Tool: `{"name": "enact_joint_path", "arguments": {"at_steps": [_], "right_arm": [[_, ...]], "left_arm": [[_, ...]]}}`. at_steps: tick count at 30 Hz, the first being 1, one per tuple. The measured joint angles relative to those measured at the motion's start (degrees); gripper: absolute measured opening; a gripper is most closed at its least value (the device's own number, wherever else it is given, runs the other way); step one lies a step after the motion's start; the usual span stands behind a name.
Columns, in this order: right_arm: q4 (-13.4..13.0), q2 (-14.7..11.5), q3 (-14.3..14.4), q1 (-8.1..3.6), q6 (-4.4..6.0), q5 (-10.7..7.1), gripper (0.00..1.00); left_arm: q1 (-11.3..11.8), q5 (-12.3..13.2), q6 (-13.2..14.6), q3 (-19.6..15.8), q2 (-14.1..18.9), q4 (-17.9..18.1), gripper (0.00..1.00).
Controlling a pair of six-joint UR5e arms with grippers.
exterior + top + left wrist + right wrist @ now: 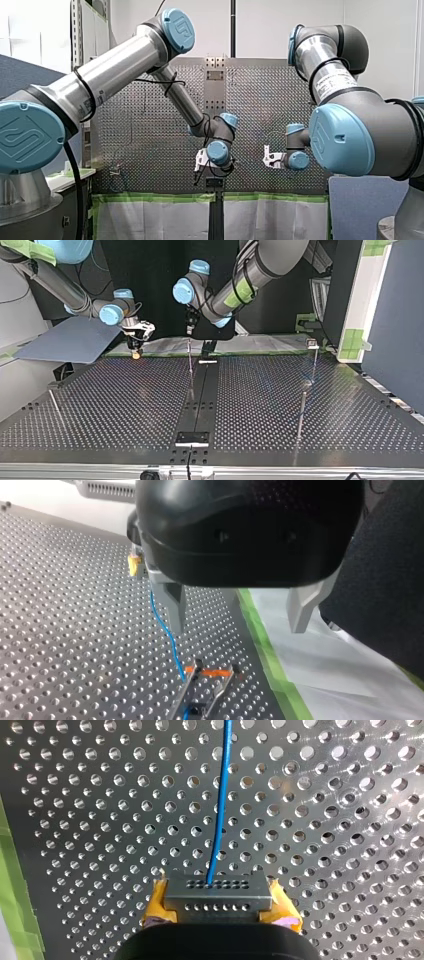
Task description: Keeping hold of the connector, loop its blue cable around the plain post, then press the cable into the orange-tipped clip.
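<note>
My right end effector grips the connector, blue cable ahead.

front: from behind | top: opposite, high | wrists: close over shared table

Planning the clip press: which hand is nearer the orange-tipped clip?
Left. The orange-tipped clip sits just ahead of my left hand; my right hand, holding the connector, is farther off.

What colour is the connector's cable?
Blue; the cable leaving the connector shows best in the right wrist view.
</note>
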Motion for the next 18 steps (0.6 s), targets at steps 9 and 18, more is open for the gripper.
{"name": "enact_joint_path", "arguments": {"at_steps": [9, 18], "right_arm": [[0.04, 0.0, 0.0, -0.01, 0.08, 0.01, 0.0], [-0.06, 0.0, -0.01, 0.0, 0.41, 0.0, 0.0]], "left_arm": [[-0.03, -0.25, -1.58, -0.01, 0.0, 1.28, 1.0], [0.22, -0.7, -2.41, -0.02, -0.02, 1.73, 1.0]]}}
